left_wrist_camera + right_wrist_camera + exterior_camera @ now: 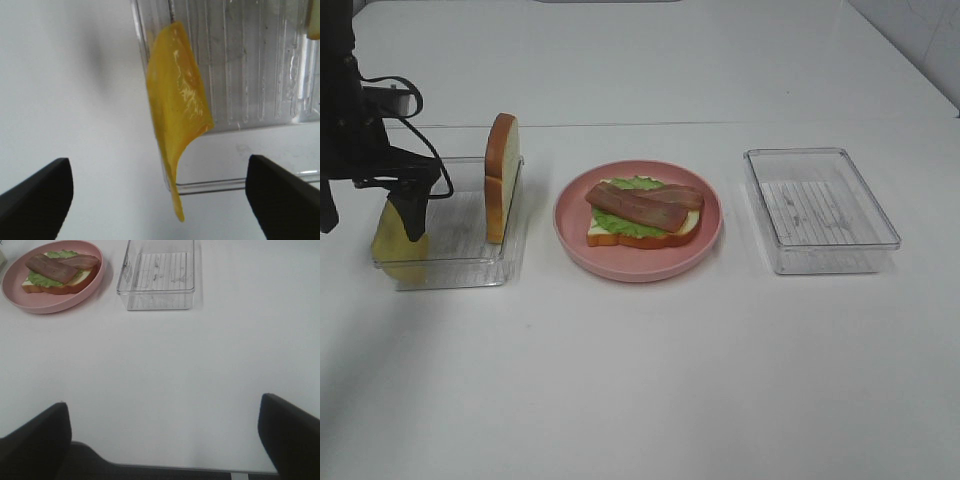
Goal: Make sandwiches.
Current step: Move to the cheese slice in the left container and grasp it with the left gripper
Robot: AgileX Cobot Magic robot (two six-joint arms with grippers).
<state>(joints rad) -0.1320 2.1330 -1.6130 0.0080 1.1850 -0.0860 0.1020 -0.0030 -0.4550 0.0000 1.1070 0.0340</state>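
Observation:
On the pink plate [700, 245] lies an open sandwich: a bread slice [685, 228] with lettuce [635, 184] and two bacon strips [638, 205] on top. The same stack [57, 272] shows in the right wrist view. A second bread slice [501, 175] stands on edge in the left clear tray [460, 235]. A yellow cheese slice [400, 250] [177, 110] hangs bent over that tray's outer wall. My left gripper [372, 218] [160, 200] is open, with its fingers [35, 200] on either side of the cheese and clear of it. Over bare table, my right gripper [162, 437] is open and empty.
An empty clear tray [820, 205] [157, 272] stands right of the plate. The table [640, 380] is white, and its front edge shows in the right wrist view. The left arm's cables hang over the left tray's far corner.

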